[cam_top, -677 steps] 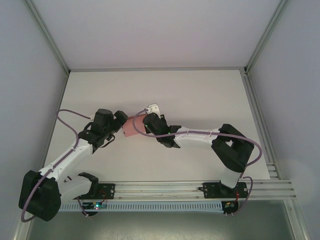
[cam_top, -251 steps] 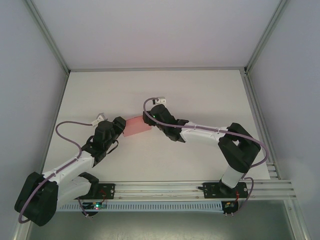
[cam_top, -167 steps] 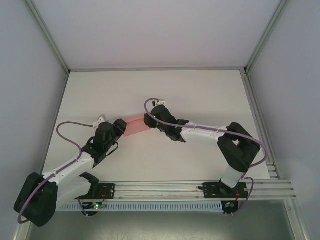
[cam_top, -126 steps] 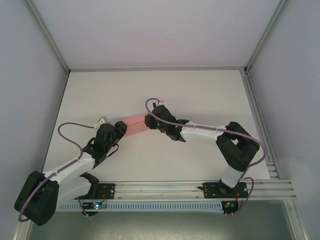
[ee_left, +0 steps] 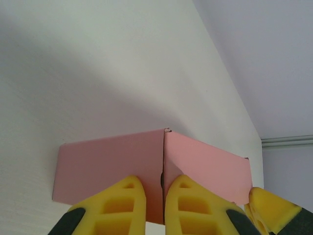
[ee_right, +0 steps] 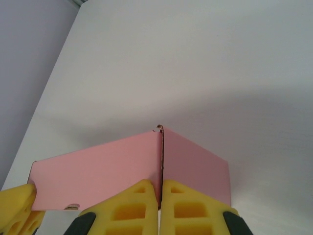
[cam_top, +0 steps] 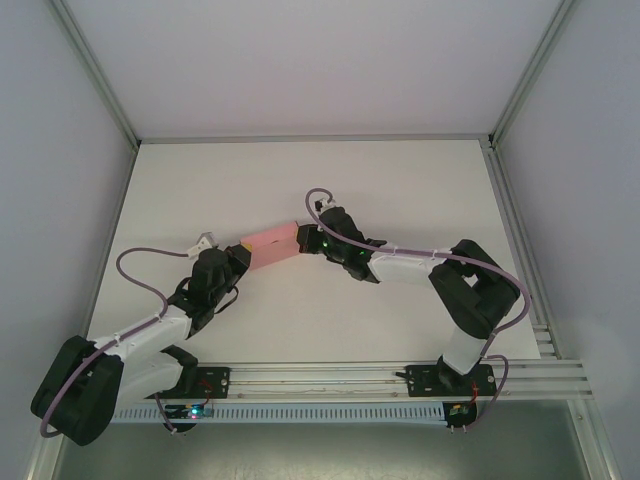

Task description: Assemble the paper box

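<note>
Paper box [cam_top: 270, 247], pink and folded into a long slim shape, sits about the middle of the white worktop [cam_top: 400, 190], a little toward its left edge, and spans the gap between my two arms. From overhead I see the left fingers [cam_top: 240, 262] at the box's near-left end and the right fingers [cam_top: 303, 240] at its far-right end. On the left wrist camera the left fingers [ee_left: 128, 200] are pinched almost together on a folded corner of the box [ee_left: 112, 166], with the thin card edge caught between them. On the right wrist camera the right fingers [ee_right: 134, 200] are pressed together on the corner at the other end of the box [ee_right: 98, 171]. Each wrist view shows two pink faces meeting at the pinched fold. I cannot tell whether the box rests on the worktop or hangs just clear of it.
</note>
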Controlling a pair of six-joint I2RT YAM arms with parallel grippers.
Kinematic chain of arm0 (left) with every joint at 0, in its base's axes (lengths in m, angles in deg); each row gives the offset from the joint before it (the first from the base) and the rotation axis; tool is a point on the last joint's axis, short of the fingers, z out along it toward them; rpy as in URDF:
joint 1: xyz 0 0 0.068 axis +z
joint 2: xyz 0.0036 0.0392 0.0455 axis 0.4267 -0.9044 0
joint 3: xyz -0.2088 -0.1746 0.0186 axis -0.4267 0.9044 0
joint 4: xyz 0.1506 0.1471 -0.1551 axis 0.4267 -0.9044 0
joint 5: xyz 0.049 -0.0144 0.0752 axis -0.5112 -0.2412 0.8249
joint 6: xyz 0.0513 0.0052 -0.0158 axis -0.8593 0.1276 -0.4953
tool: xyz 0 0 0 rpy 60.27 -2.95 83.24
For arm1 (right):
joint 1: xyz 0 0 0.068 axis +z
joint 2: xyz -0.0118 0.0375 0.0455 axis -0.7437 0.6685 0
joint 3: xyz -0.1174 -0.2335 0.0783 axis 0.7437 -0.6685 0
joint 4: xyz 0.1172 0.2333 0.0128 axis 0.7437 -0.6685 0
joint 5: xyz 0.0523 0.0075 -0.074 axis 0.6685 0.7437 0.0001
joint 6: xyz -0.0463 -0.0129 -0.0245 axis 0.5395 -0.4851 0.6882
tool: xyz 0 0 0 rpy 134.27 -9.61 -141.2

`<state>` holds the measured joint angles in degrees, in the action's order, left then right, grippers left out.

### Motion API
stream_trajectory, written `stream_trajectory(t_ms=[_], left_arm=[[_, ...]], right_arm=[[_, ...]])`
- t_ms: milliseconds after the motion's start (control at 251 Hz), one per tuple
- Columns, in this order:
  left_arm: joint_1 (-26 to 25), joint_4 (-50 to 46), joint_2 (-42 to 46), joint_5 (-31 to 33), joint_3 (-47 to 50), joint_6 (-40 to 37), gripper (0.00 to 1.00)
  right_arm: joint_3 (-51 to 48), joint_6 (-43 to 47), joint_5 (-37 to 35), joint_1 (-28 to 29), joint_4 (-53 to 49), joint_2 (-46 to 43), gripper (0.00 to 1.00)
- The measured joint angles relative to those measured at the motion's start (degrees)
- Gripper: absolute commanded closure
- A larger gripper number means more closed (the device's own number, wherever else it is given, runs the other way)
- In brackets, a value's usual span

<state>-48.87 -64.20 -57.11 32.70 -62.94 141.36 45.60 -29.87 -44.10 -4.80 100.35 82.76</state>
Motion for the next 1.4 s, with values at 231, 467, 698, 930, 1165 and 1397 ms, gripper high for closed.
stream_trajectory(t_ms=[231, 467, 698, 930, 1165, 1397], left_arm=[[0.0, -10.38, 3.58, -1.25, -3.8, -2.82, 0.47], [0.11, -30.58, 5.16, 1.7, -14.43, -9.66, 0.0], [0.5, -38.16, 4.35, 3.19, -29.35, -22.1, 0.0], [1.22, -42.56, -10.73, -9.18, -40.94, -51.78, 0.0], [1.22, -50.38, -24.37, -17.7, -44.78, -73.16, 0.05], [0.63, -55.67, -29.35, -18.03, -49.24, -81.05, 0.57]], right_arm=[[2.08, 1.86, 0.52, 0.02, -4.42, -0.9, 0.83], [9.27, 6.27, 0.7, -1.09, -17.4, -0.87, 0.59], [17.86, 11.15, 1.86, -3.91, -23.63, -1.62, 0.02], [9.92, 13.62, 4.9, -8.68, -23.47, -13.9, 0.02], [-4.0, 13.64, 6.29, -15.54, -23.45, -25.35, 0.02], [-7.04, 13.57, 6.6, -16.31, -23.67, -28.17, 0.02]])
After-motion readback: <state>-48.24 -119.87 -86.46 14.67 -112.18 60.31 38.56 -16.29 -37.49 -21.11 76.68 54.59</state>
